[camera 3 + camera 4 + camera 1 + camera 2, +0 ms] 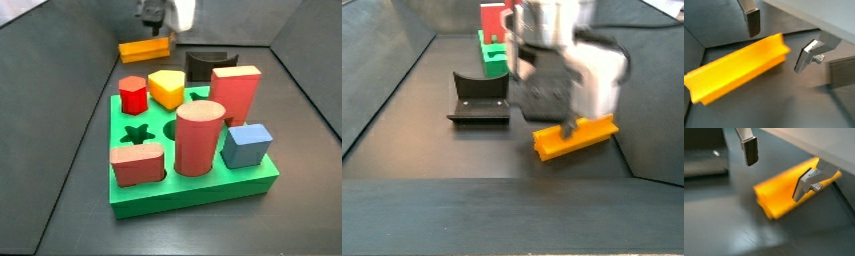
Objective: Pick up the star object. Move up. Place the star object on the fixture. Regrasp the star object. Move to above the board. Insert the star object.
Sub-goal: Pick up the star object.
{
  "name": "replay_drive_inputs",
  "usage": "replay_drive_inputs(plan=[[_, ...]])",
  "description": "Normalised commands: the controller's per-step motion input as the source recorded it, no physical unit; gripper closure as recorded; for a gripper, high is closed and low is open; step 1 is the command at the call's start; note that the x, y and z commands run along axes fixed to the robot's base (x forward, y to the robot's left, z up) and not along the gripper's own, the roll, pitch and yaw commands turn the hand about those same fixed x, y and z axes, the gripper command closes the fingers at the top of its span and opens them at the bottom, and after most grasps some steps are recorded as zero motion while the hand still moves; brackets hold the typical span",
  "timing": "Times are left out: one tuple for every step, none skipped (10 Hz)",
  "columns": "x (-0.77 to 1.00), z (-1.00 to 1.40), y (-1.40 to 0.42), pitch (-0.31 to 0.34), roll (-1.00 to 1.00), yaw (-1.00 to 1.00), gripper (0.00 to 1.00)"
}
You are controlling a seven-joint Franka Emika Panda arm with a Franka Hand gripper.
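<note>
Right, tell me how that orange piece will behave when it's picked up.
The orange piece looks rigid, probably holding its shape. Its ridged sides give little flat area, so it might twist between the pads. It lies flat on the floor, unlikely to roll. The end effector hangs open above it.

Pincer open, pointed down at the far end of the bench.

In both wrist views the pincer (776, 42) (777, 169) has its two silver fingers (752, 20) (807, 184) spread well apart, with nothing between the dark pads. In a side view the blurred pincer (563, 118) hangs low under the wrist.
</note>
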Motion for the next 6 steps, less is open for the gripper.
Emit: replay_drive_inputs(plan=[[-0.16, -0.54, 0.01, -0.033, 0.01, 0.0, 0.0], [-0.07, -0.89, 0.05, -0.106, -0.12, -0.2, 0.0], [0.0, -0.87, 0.04, -0.117, -0.13, -0.18, 0.0], [0.0, -0.86, 0.04, -0.116, -0.13, -0.12, 0.0], [0.0, -0.85, 0.14, -0.129, -0.1, -0.1, 0.0], [-0.01, -0.07, 0.09, -0.081, -0.12, -0.02, 0.0]])
